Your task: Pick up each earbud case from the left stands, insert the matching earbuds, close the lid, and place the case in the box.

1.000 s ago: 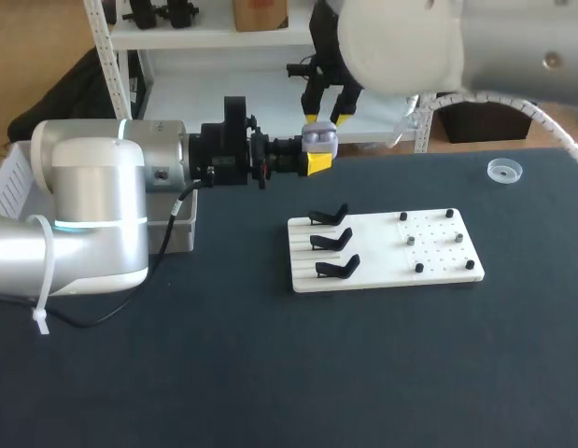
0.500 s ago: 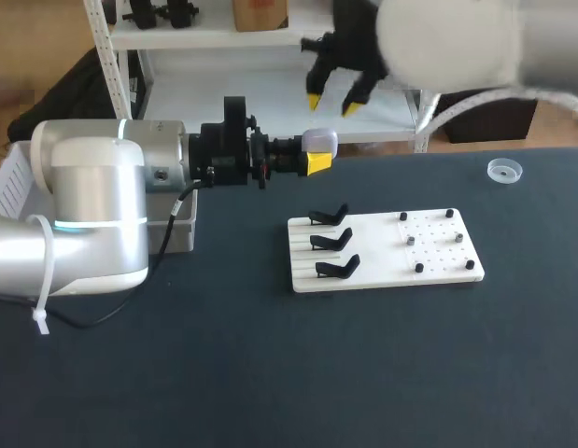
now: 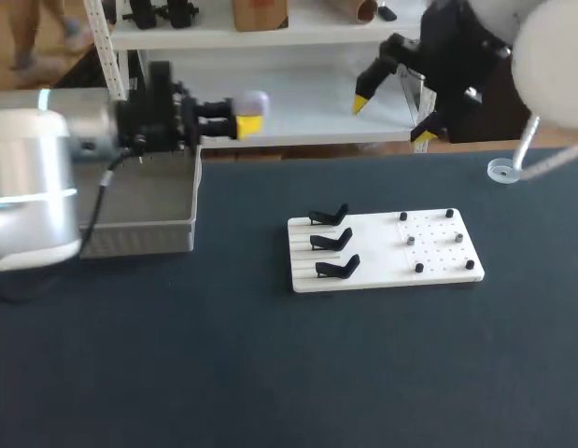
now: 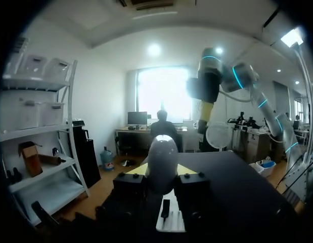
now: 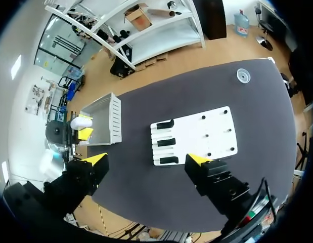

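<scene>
left end effector (image 3: 248, 123): gripping earbud case (image 3: 251, 101), by box (image 3: 190, 201), desk (image 3: 270, 373) back-left
right end effector (image 3: 393, 119): released, above back edge
board (image 3: 373, 238): 3 stands (image 3: 331, 243), mid-desk
dish (image 3: 504, 171): back-right corner

Dark matte tbl (image 3: 270, 373), even light.
</scene>
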`<state>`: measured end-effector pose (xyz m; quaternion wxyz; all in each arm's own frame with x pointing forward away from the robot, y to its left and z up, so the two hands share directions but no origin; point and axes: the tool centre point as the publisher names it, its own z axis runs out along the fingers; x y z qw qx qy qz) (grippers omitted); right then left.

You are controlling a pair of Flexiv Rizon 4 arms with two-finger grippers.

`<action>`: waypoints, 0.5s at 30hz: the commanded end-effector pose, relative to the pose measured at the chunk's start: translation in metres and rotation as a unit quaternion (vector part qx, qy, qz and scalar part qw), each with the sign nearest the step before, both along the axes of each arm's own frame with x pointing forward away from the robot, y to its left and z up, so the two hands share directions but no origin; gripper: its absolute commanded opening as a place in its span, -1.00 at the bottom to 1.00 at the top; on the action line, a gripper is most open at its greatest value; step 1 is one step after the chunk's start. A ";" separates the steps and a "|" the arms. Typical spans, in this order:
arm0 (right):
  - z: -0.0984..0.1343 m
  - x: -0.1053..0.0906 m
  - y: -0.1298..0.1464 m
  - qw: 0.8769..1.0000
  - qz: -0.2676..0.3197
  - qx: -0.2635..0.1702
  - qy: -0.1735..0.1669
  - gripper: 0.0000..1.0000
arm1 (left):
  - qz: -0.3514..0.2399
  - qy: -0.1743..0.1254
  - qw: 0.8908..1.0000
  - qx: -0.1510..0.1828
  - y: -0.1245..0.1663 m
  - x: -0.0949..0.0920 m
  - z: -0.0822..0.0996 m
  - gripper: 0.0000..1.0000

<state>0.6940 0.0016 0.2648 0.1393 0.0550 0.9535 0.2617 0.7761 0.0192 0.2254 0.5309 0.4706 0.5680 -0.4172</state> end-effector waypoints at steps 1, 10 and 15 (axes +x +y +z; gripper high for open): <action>-0.002 -0.007 -0.002 0.999 -0.027 0.000 -0.044 1.00 | 0.018 0.001 1.000 0.007 0.081 -0.009 0.009 -1.00; -0.002 -0.007 -0.002 0.999 -0.027 0.000 -0.044 1.00 | 0.056 0.017 0.996 0.063 0.180 0.018 -0.025 -1.00; -0.002 -0.007 -0.002 0.999 -0.027 0.000 -0.044 1.00 | 0.082 0.049 0.988 0.121 0.210 0.032 -0.056 -1.00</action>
